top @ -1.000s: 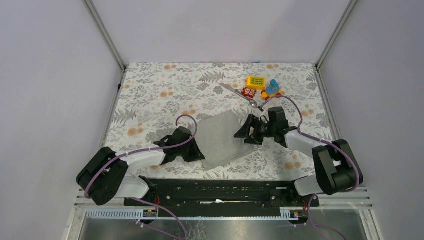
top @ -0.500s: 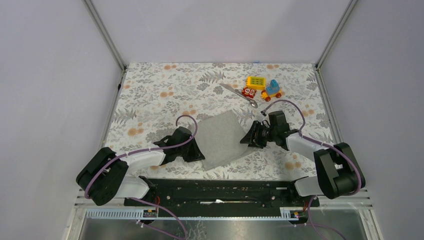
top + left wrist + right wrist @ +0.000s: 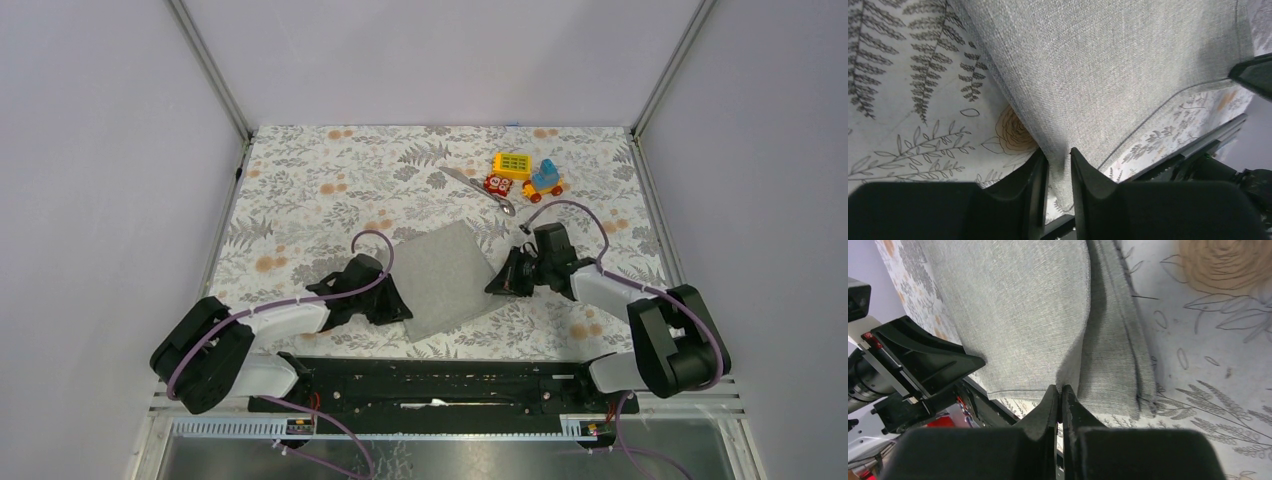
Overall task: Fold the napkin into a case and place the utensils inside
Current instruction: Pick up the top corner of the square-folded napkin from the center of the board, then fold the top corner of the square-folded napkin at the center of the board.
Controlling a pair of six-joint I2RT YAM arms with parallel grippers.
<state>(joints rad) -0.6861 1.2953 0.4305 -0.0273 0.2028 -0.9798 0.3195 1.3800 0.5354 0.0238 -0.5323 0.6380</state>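
Overhead view looks down; both close wrist views share the napkin (image 3: 1108, 75).

This was a robotics lab test cell, not a home: plain pale wall panels (image 3: 440, 60) and aluminium frame posts (image 3: 210, 70) boxed in a small table. Two black-and-white robot arms (image 3: 280, 320) with purple cables (image 3: 375, 240) were bolted to a black rail (image 3: 440, 385) at its near edge. The floral tablecloth (image 3: 300, 190), napkin, spoon and toys were the only homely things there.
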